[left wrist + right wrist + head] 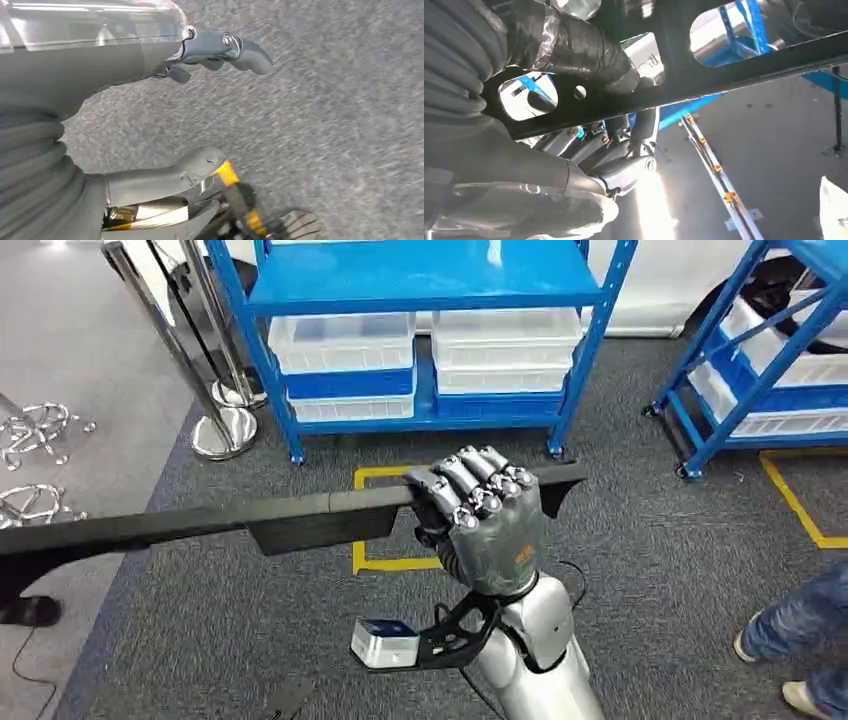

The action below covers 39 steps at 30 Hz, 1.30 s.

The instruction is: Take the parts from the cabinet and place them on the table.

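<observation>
In the head view my right hand (482, 508) grips a long flat black part (200, 522) near its right end. The part lies level across the view, reaching past the left edge, well above the carpet. In the right wrist view the black part (734, 65), with cut-out holes, crosses the picture and my right hand (574, 47) has its fingers wrapped over it and thumb under it. In the left wrist view my left hand (100, 55) hangs above grey carpet, thumb and fingers apart, holding nothing.
A blue shelf rack (420, 285) with clear bins (345, 340) stands ahead, and a second blue rack (760, 375) at the right. Chrome stanchion posts (218, 425) stand at the left. A person's legs and shoes (800, 640) are at the lower right. Yellow tape (372, 562) marks the carpet.
</observation>
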Motion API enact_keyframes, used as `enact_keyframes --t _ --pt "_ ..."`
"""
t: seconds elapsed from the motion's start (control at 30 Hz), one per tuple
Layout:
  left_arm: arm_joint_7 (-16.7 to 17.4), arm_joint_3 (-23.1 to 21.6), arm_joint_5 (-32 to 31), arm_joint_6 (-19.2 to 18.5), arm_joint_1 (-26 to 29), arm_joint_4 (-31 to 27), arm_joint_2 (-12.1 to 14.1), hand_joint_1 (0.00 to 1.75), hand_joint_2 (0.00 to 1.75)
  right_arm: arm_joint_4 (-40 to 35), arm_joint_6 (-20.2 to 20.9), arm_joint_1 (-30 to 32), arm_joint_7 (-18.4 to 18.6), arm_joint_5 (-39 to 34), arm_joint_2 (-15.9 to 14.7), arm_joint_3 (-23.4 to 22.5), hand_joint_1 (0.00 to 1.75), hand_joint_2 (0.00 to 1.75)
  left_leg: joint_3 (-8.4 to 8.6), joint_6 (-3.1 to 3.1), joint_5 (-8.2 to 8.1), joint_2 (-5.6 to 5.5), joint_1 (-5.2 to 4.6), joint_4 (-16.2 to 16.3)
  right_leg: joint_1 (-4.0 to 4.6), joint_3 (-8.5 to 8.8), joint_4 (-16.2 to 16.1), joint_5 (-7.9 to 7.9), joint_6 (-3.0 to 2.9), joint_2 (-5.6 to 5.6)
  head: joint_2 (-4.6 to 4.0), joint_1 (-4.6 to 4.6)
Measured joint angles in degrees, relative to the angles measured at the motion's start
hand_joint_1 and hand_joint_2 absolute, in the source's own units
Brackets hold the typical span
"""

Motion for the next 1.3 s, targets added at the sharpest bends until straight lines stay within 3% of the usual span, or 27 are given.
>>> enact_keyframes --t 0.07,0.1,0.13,0.17,0.23,0.27,0.3,0.33,0.43,0.47,0.5,0.57,0.6,0.63,0.7,0.73,0.77,0.8,0.83,0.87,0.97,1.0,1.07,1.13,1.2,1.27,1.3 --pt "0.0 0.0 -0.1 0.0 -0.1 0.0 -0.3 0.0 1.75 0.0 0.0 -0.1 0.2 -0.1 -0.2 0.0 1.75 1.75 -2.11 0.19 1.69 -0.01 0.0 0.2 -0.4 -1.89 7.6 -6.96 0.61 0.09 0.0 0.02" --pt "0.0 0.0 -0.1 0.0 0.0 0.0 -0.4 0.0 1.75 0.1 0.0 -0.1 0.3 -0.1 -0.3 0.0 1.75 1.75 -3.31 0.13 2.58 0.0 0.0 0.3 -0.54 -2.29 11.4 -8.37 0.9 0.09 0.0 0.02" --pt "0.0 0.0 -0.1 0.0 0.0 0.0 -0.4 0.0 1.75 0.2 0.0 -0.1 0.3 -0.1 -0.4 0.0 1.75 1.75 -4.53 0.01 3.34 0.03 0.05 0.5 -0.65 -2.29 13.9 -7.63 1.12 0.08 0.0 0.02" --pt "0.0 0.0 -0.1 0.0 0.0 0.0 -0.4 0.0 1.75 0.2 0.0 -0.1 0.3 -0.1 -0.5 0.0 1.75 1.75 -6.09 -0.22 4.17 0.08 0.15 0.9 -0.91 -1.47 14.9 -5.0 1.41 0.08 0.0 0.02" --pt "0.1 0.0 -0.2 0.0 0.1 0.0 -0.4 0.0 1.75 0.4 0.0 -0.1 0.3 -0.5 -0.7 0.0 1.75 1.75 -9.11 -0.82 5.56 0.1 0.44 2.0 -1.33 3.57 10.5 -1.02 1.83 0.03 0.0 0.02" --pt "0.2 0.0 -0.3 0.1 0.2 0.0 -0.4 0.0 1.75 0.4 0.0 -0.2 0.3 -0.9 -0.7 0.0 1.75 1.75 -10.22 -1.11 6.08 0.06 0.55 2.7 -1.5 7.29 6.3 -1.89 1.91 -0.01 0.0 0.02" --pt "0.2 0.0 -0.4 0.2 0.5 0.0 -0.4 0.0 1.75 0.4 0.0 -0.3 0.2 -1.1 -0.7 0.1 1.75 1.75 -11.35 -1.51 6.33 -0.06 0.33 3.6 -1.18 11.59 0.4 -5.71 1.92 0.07 0.0 0.04" --pt "0.3 0.0 -0.5 0.3 0.7 0.0 -0.4 0.0 1.75 0.4 0.0 -0.4 0.1 -1.2 -0.7 0.2 1.75 1.75 -11.66 -1.91 6.7 0.01 0.46 4.1 -0.89 12.22 -1.8 -7.27 1.24 0.35 0.0 -0.11" --pt "0.3 0.0 -0.6 0.5 1.0 0.0 -0.3 0.0 1.75 0.9 0.0 -0.6 0.3 -2.0 -0.7 0.4 1.75 1.75 -12.03 -3.0 8.4 -0.03 0.87 4.0 -0.58 11.11 -1.4 -5.9 0.0 0.16 0.0 0.0" --pt "0.3 0.0 -0.7 0.5 1.0 0.0 -0.2 0.0 1.75 1.1 0.0 -0.7 0.3 -2.0 -0.7 0.4 1.75 1.75 -12.41 -3.38 7.03 -0.2 1.18 4.7 -0.79 10.5 -1.4 -5.06 -0.61 -0.26 0.0 -0.04" --pt "0.3 0.0 -0.7 0.5 1.2 0.0 -0.2 0.0 1.75 1.2 0.0 -0.8 0.5 -2.0 -0.7 0.6 1.75 1.75 -13.41 -3.64 3.6 -0.23 1.22 6.7 -0.77 9.74 -1.5 -4.28 -1.0 -0.22 0.0 -0.04" --pt "0.1 0.0 -0.6 0.4 1.3 0.0 -0.2 0.0 1.75 1.6 0.0 -1.3 1.5 -3.0 -0.7 1.0 1.75 1.75 -15.4 -3.99 -3.63 -0.27 1.33 14.4 -0.71 7.82 -1.5 -2.73 -1.41 -0.25 0.0 -0.04" --pt "-0.2 0.1 -0.4 0.3 1.3 0.0 -0.2 0.0 1.75 1.9 0.0 -1.6 2.2 -3.8 -0.9 1.3 1.75 1.75 -15.99 -4.1 -5.55 -0.27 1.37 18.2 -0.64 6.91 -1.5 -1.92 -1.42 -0.25 0.0 -0.04" --pt "-0.4 0.1 -0.4 0.3 1.3 0.0 -0.2 0.0 1.75 2.2 0.0 -1.8 2.6 -4.3 -1.0 1.7 1.75 1.75 -16.03 -4.17 -5.58 -0.27 1.38 21.0 -0.59 5.78 -1.4 -1.1 -1.39 -0.27 0.0 -0.04" --pt "-1.0 0.1 -0.2 0.2 1.5 0.0 -0.2 0.0 1.75 2.6 0.0 -2.0 3.1 -4.7 -1.3 2.1 1.75 1.75 -13.75 -4.02 -0.65 -0.29 1.38 21.2 -0.53 3.46 -1.4 0.37 -1.13 -0.27 0.0 -0.04" --pt "-1.2 0.1 -0.2 0.2 1.5 0.0 -0.2 0.0 1.75 2.9 0.0 -2.2 3.5 -4.8 -1.6 2.5 1.75 1.75 -11.28 -3.76 1.38 -0.31 1.37 18.9 -0.5 2.37 -1.4 1.2 -0.98 -0.25 0.0 -0.04" --pt "-1.4 0.1 -0.2 0.0 1.5 0.0 -0.2 0.0 1.75 3.2 0.0 -2.5 3.8 -4.6 -1.8 3.0 1.75 1.75 -7.58 -3.42 1.11 -0.32 1.32 14.7 -0.5 1.5 -1.4 2.01 -0.78 -0.18 0.0 -0.04" --pt "-1.6 0.1 -0.2 0.0 1.4 0.0 -0.2 0.0 1.75 3.4 0.0 -2.8 4.2 -4.1 -2.1 3.6 1.75 1.75 -2.49 -2.92 -1.77 -0.33 1.14 9.0 -0.4 1.18 -1.3 2.51 -0.5 -0.1 0.0 -0.09" --pt "-1.7 0.1 -0.3 0.0 1.3 0.0 -0.2 0.0 1.75 3.6 0.0 -3.3 4.7 -3.4 -2.4 4.3 1.75 1.75 0.67 -2.6 -4.09 -0.31 0.83 3.5 -0.28 1.02 -1.2 2.84 -0.12 -0.15 0.0 -0.02" --pt "-1.7 0.1 -0.3 0.0 1.0 0.0 -0.2 0.0 1.75 3.8 0.0 -3.6 4.9 -3.0 -2.8 4.9 1.75 1.75 0.67 -2.36 -4.81 -0.23 0.76 2.7 -0.25 0.96 -1.2 3.47 0.23 -0.33 0.0 -0.04" --pt "-1.8 0.1 -0.4 0.0 1.4 0.0 -0.3 0.0 1.75 4.4 0.0 -4.0 5.3 -2.8 -3.5 6.2 1.75 1.75 0.56 -0.93 -2.96 -0.14 0.99 1.9 -0.62 0.94 -1.5 4.44 1.36 -0.5 0.0 -0.02" --pt "-1.8 0.1 -0.5 0.0 1.4 0.0 -0.4 0.0 1.75 4.5 0.0 -4.1 5.5 -2.7 -3.8 6.5 1.75 1.75 0.42 -0.68 -2.5 -0.11 0.78 1.9 -0.78 0.34 -0.1 2.76 1.46 -0.19 0.0 -0.02" --pt "-2.0 0.1 -0.6 0.0 1.3 0.0 -0.5 0.0 1.75 4.5 0.0 -4.6 6.7 -2.8 -4.5 7.0 1.75 1.75 -0.84 0.06 -1.59 -0.05 0.62 2.1 -0.77 -2.85 8.0 -2.96 1.61 0.06 0.0 0.02" --pt "-2.0 0.1 -0.8 0.2 1.4 0.0 -0.6 0.0 1.75 4.6 0.0 -4.7 7.6 -3.0 -5.5 7.7 1.75 1.75 -2.03 0.09 -0.91 0.02 0.44 2.3 -0.77 -5.13 15.1 -5.96 1.77 0.16 0.0 0.02" --pt "-2.0 0.1 -0.8 0.3 1.7 0.0 -0.6 0.0 1.75 4.6 0.0 -4.7 8.0 -3.5 -6.3 8.5 1.75 1.75 -2.88 -0.01 -0.48 0.09 0.38 2.6 -0.78 -2.6 13.0 -4.42 1.64 0.15 0.0 0.0" --pt "-2.1 0.1 -0.9 0.4 1.7 0.0 -0.6 0.0 1.75 4.5 0.0 -4.9 8.3 -3.9 -6.9 9.1 1.75 1.75 -3.26 -0.13 -0.41 0.67 0.38 3.1 -0.64 3.53 4.3 -1.21 1.19 -0.41 0.0 0.0" --pt "-2.3 0.1 -0.9 0.4 1.7 0.0 -0.6 0.0 1.75 4.5 0.0 -5.3 8.3 -3.9 -7.1 9.4 1.75 1.75 -3.4 -0.28 -0.5 0.84 0.34 3.4 -0.23 6.08 -0.3 -1.63 0.64 -2.61 0.0 0.0"
